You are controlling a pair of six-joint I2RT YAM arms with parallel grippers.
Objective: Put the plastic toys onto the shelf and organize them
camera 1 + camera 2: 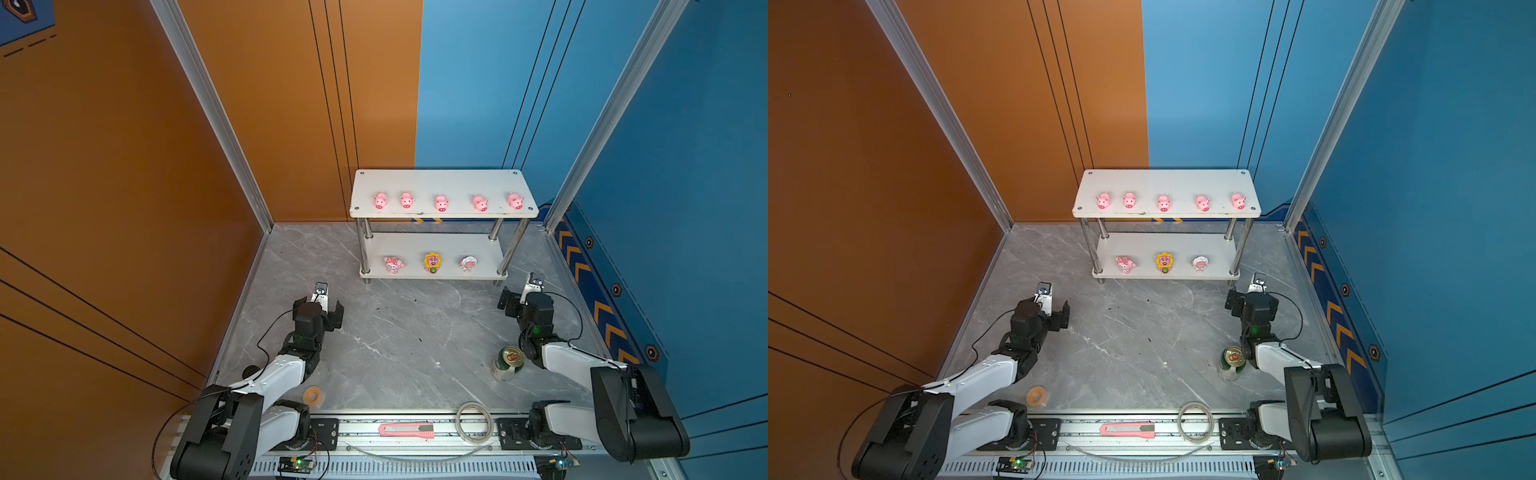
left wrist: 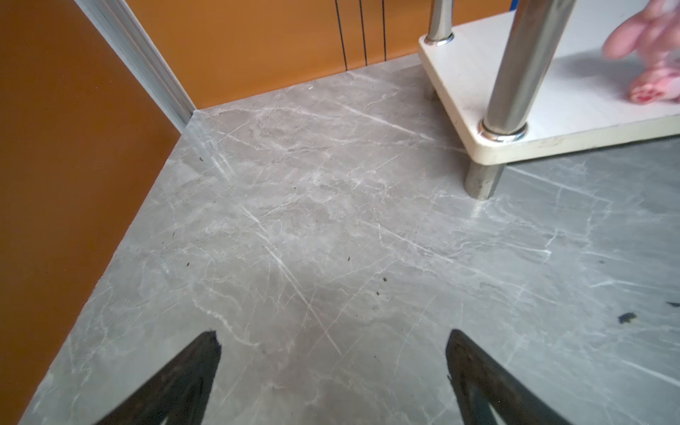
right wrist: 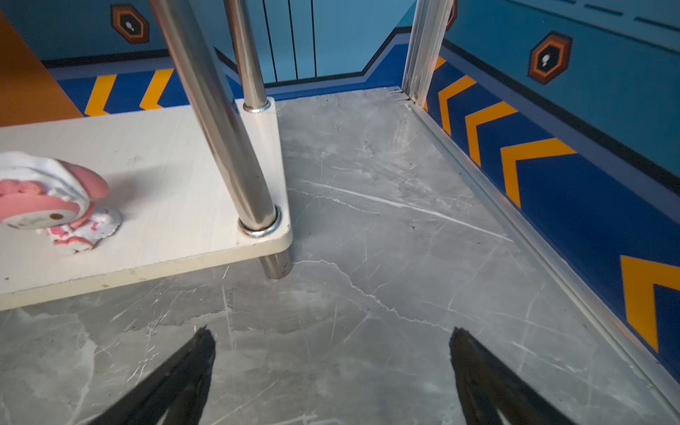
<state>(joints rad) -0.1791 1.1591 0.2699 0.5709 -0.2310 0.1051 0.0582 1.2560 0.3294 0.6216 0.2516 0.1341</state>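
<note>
The white two-tier shelf (image 1: 442, 183) (image 1: 1163, 183) stands at the back of the table in both top views. Several pink pigs (image 1: 441, 203) sit in a row on its upper tier. On the lower tier stand a pink-white figurine (image 1: 393, 264) (image 2: 651, 48), a sunflower-faced one (image 1: 432, 262) and a white-pink one (image 1: 468, 263) (image 3: 48, 198). My left gripper (image 1: 322, 309) (image 2: 333, 335) hovers open over bare table, off the shelf's front left leg. Off the front right leg, my right gripper (image 1: 524, 300) (image 3: 331, 331) is open too. Neither holds anything.
A green can (image 1: 508, 363) stands close beside the right arm. A small orange tape roll (image 1: 313, 395) lies near the left arm's base. A pink utility knife (image 1: 406, 430) and a clear tape ring (image 1: 474, 422) lie on the front rail. Orange and blue walls enclose the table.
</note>
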